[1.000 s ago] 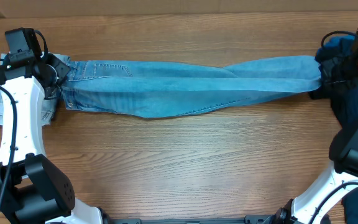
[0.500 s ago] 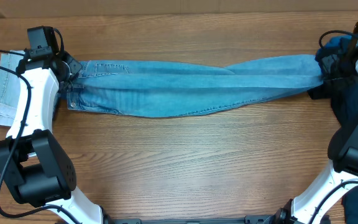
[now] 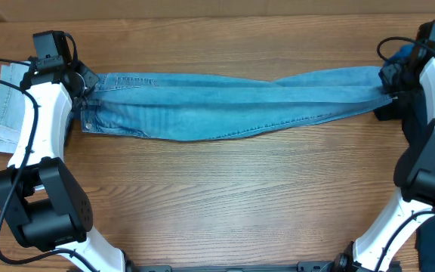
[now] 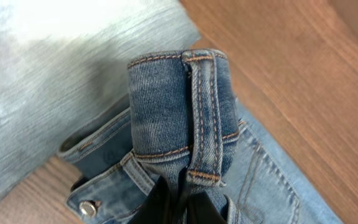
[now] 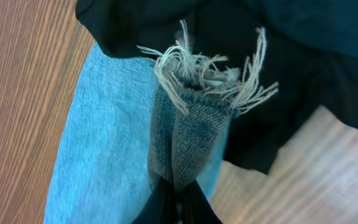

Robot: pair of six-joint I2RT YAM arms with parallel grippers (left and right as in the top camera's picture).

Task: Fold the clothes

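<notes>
A long pair of light-blue jeans (image 3: pixel 225 106) is stretched across the table between my two arms, folded lengthwise. At the left end, my left gripper (image 3: pixel 85 87) is shut on the waistband; the left wrist view shows its black fingers (image 4: pixel 160 202) pinching the denim just below a belt loop (image 4: pixel 207 118), near the metal button (image 4: pixel 89 207). My right gripper (image 3: pixel 390 85) is shut on the frayed hems (image 5: pixel 207 71) at the right end, the fringe sticking up above the fingertips (image 5: pixel 163 205).
A paler denim garment (image 3: pixel 6 106) lies flat at the far left edge, partly under the left arm. Dark navy and black clothes (image 3: pixel 421 121) are heaped at the right edge, behind the right arm. Wooden tabletop (image 3: pixel 232 196) spreads in front of the jeans.
The left arm carried the waistband a little rightward, uncovering the pale denim at the left. The right gripper has moved the hem end slightly toward the far edge and left. The jeans hang straighter.
</notes>
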